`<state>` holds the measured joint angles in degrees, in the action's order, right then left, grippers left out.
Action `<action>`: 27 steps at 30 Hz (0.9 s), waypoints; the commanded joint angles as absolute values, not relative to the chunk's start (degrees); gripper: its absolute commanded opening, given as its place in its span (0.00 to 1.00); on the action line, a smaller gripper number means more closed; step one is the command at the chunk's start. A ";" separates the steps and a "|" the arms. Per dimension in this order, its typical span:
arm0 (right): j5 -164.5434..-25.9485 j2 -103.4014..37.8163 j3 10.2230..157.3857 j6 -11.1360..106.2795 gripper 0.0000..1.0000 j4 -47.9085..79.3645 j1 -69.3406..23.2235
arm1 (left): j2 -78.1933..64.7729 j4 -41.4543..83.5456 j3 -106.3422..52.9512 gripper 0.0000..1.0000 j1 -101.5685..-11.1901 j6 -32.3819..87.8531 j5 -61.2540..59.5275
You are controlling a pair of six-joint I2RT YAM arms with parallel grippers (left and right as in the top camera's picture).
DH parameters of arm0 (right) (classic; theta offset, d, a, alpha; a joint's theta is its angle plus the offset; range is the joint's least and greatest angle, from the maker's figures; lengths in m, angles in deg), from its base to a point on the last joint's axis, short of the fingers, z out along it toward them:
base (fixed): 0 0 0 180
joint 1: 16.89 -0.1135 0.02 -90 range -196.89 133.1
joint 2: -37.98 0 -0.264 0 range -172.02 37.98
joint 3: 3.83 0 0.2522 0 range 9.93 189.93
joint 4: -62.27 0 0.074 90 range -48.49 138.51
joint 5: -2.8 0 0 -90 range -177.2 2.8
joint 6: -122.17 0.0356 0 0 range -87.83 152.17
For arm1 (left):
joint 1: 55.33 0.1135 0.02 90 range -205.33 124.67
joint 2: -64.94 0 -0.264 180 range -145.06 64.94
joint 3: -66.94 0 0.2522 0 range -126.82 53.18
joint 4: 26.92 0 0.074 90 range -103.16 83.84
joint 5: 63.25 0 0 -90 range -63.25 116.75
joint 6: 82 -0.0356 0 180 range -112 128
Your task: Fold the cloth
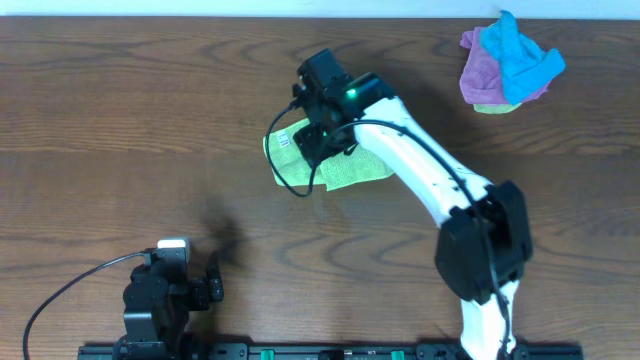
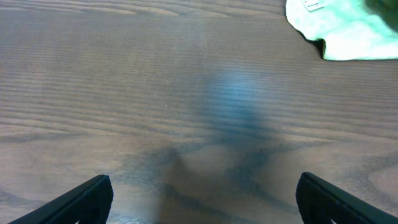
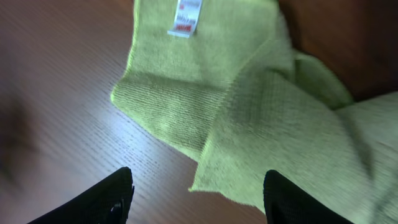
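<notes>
The right gripper (image 1: 318,140) of a two-armed robot hangs over a lime-green cloth (image 1: 350,170) at the middle of a wood-grain table (image 1: 120,120). The white right arm (image 1: 420,170) reaches in from its base at the near right edge and hides the middle of the fabric from above.

The cloth lies on the table in layers, a compact shape turned at a slight angle. In the right wrist view, one thickness of the cloth (image 3: 261,106) overlaps another, and its small white tag (image 3: 188,17) sits at the far edge. The right gripper (image 3: 199,199) has its black fingers (image 3: 118,196) spread apart. The cloth's near edge falls between them, but neither finger presses on it, and nothing is pinched.

The left gripper (image 1: 214,282) rests at the near left of the table, well apart from the cloth. Seen from its own wrist, the left gripper (image 2: 205,205) has its jaws spread wide over bare wood, with nothing between them. A corner of the cloth (image 2: 354,31) and its tag (image 2: 313,5) show at the far right of that view.

At the far right corner of the table, a purple cloth (image 1: 475,70) and a bright blue cloth (image 1: 520,55) lie bunched together in a heap.
</notes>
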<state>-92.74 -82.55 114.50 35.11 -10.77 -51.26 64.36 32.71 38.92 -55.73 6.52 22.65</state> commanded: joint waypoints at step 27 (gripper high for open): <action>-78.25 -93.63 114.85 34.24 0.34 -5.88 -52.60 | 64.73 32.51 39.49 0.96 -55.69 6.96 22.24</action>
<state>-82.06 -93.76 114.46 34.46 -6.07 -52.01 64.36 32.71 38.92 -55.73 6.52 22.63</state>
